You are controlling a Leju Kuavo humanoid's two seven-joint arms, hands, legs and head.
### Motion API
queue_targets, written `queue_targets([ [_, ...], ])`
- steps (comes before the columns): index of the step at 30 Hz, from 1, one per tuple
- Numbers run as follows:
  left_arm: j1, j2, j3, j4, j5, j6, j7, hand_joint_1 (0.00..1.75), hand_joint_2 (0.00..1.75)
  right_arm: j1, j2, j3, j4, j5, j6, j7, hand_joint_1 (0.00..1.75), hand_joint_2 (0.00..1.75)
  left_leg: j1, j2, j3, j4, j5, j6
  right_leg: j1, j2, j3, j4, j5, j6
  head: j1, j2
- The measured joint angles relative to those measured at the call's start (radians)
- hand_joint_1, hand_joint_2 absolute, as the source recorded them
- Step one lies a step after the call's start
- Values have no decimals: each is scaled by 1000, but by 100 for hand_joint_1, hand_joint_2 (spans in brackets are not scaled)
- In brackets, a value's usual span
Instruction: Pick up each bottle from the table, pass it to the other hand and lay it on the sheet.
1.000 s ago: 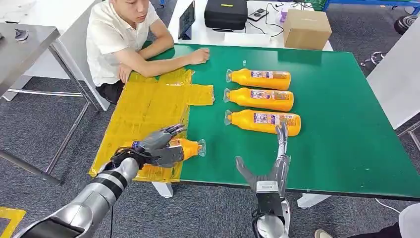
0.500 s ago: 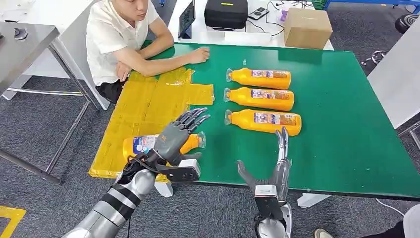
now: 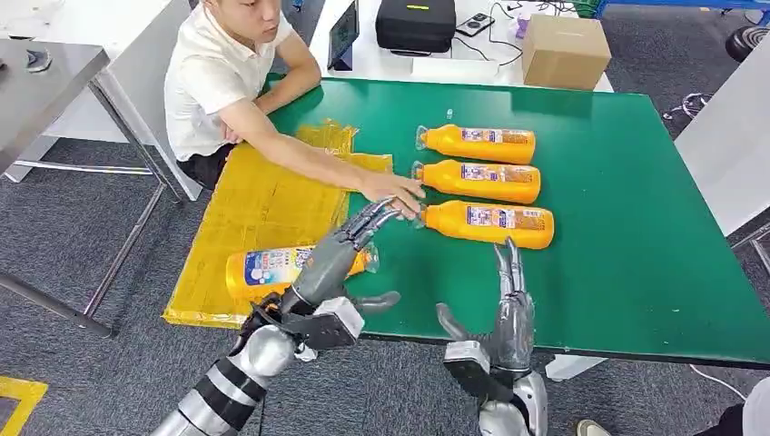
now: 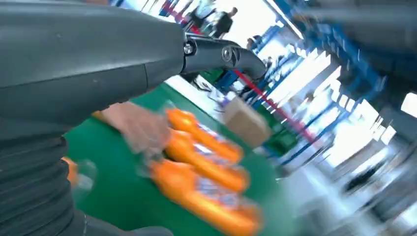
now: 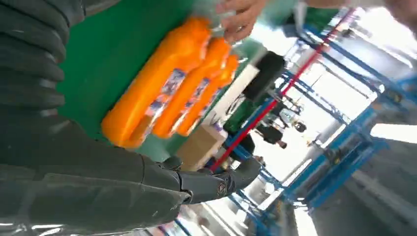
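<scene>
While one bottle (image 3: pixel 272 270) lies on the yellow sheet (image 3: pixel 259 209), three more (image 3: pixel 481 176) lie side by side on the green table (image 3: pixel 636 227). Both hands, left (image 3: pixel 340 259) and right (image 3: pixel 508 304), are spread and hold nothing. A person's hand (image 3: pixel 395 189) touches the row's near end.

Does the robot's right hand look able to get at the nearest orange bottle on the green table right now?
Probably yes. The right hand is open just short of the nearest bottle, with bare table between them. The person's hand rests by the bottle's cap end, which might get in the way there.
</scene>
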Motion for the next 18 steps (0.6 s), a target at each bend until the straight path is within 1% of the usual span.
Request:
queue_targets([
  [2,39,-38,-12,-31,89,66,-6,0,175,-17,-1,-71,28,140,0,4,0,175,0,0,-1,0,0,0,0,0,0,0,0,0,0,0],
  [3,53,-47,-19,-42,112,104,-13,0,175,-29,-2,-106,45,178,0,10,0,175,-1,-1,-1,0,0,0,0,-1,0,0,0,0,0,0],
  [6,86,-72,-48,-56,174,232,-39,0,175,-71,-14,-203,92,323,-1,78,0,175,-1,-1,0,0,0,0,-1,-1,0,0,0,0,0,0],
  [8,104,-78,-70,-56,204,267,-42,0,175,-97,-29,-253,123,379,-1,114,0,175,-1,-1,0,0,0,0,-1,-1,0,0,0,1,0,0],
  [12,130,-78,-115,-56,211,300,-47,0,175,-138,-56,-309,187,406,-1,137,0,175,-1,-1,0,0,0,0,0,0,0,0,0,1,0,0],
  [15,137,-76,-142,-56,216,320,-49,0,175,-169,-73,-323,247,406,-1,153,0,175,-1,-1,0,0,0,0,0,0,0,0,0,1,0,0],
  [18,138,-72,-157,-62,203,359,-64,0,175,-203,-94,-322,326,391,-1,194,0,175,-1,-1,0,0,0,0,0,-1,0,0,0,1,0,0],
])
